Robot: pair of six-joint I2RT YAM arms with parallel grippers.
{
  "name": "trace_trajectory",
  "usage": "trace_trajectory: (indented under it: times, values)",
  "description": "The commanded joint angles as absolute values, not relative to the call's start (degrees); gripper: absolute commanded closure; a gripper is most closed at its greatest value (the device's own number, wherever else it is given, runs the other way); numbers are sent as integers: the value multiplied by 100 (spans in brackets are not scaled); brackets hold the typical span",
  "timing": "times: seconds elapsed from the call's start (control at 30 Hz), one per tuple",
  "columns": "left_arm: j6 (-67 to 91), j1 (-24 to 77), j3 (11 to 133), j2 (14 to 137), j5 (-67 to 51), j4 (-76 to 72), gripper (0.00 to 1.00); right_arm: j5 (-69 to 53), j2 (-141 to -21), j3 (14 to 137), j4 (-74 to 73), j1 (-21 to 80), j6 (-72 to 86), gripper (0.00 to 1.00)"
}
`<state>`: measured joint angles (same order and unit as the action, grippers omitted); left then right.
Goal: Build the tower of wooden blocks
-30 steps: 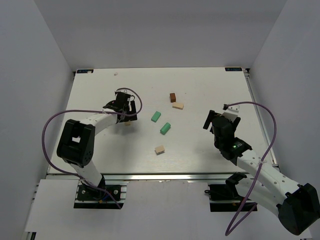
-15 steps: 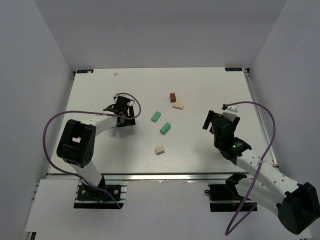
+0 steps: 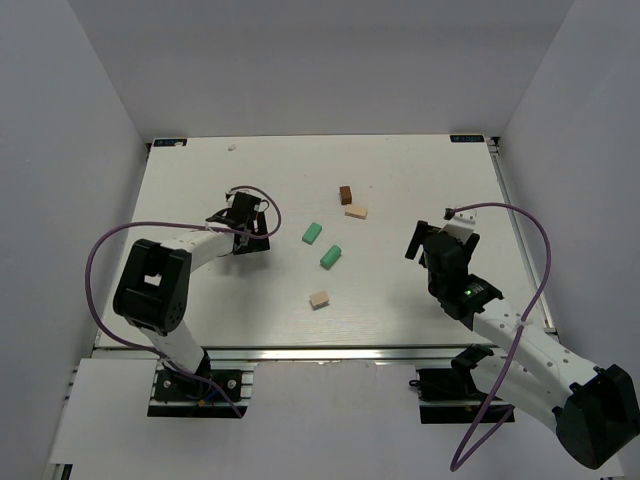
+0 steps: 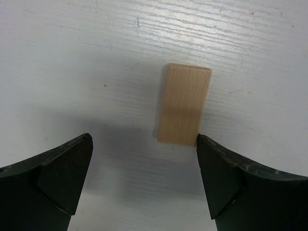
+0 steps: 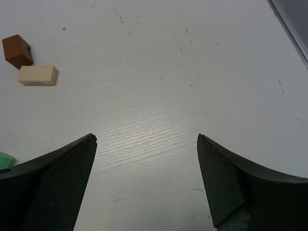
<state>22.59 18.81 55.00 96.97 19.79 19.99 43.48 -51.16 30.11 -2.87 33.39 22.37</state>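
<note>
Clearly off-centre: the left gripper (image 4: 143, 144) gapes wide over a flat tan block (image 4: 184, 104) that lies close to one finger, so descending could clip it. The right gripper (image 5: 147, 139) is wide and empty. Other blocks (image 3: 331, 256) lie scattered, unstacked.

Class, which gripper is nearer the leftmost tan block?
Left. The left gripper hangs directly over the tan block; the right gripper is far across the table.

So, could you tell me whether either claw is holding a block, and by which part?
Nothing is held. The left claw stands open over a tan block lying flat on the table; the right claw is open and empty.
</note>
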Motion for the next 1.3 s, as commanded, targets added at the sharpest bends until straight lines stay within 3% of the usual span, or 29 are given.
trace_trajectory:
  times: [0.0,0.4,0.57,0.73,0.9,1.03,1.27]
  values:
    - [2347,1837,5546,9282,1934,2039,2,4447,-5133,3094,-105,3305,2215,11]
    - [2882,2276,6785,9167,1107,2742,2,4334,-5150,3102,-62,3296,2233,11]
    - [3085,2663,6873,9176,1098,2593,2,2745,-5326,3172,676,3199,2092,11]
    - [3848,3031,7531,9614,976,2646,2,3560,-5371,3515,133,3191,2382,11]
    - [5157,3629,9033,10930,1564,3506,2,4077,-5090,3507,-404,3112,2750,11]
    - [6528,3858,9614,11539,1564,3244,2,4473,-4940,3516,-825,3032,3041,11]
    - [8961,4324,10458,11935,3286,3884,2,4491,-4500,3314,-853,2988,3164,11]
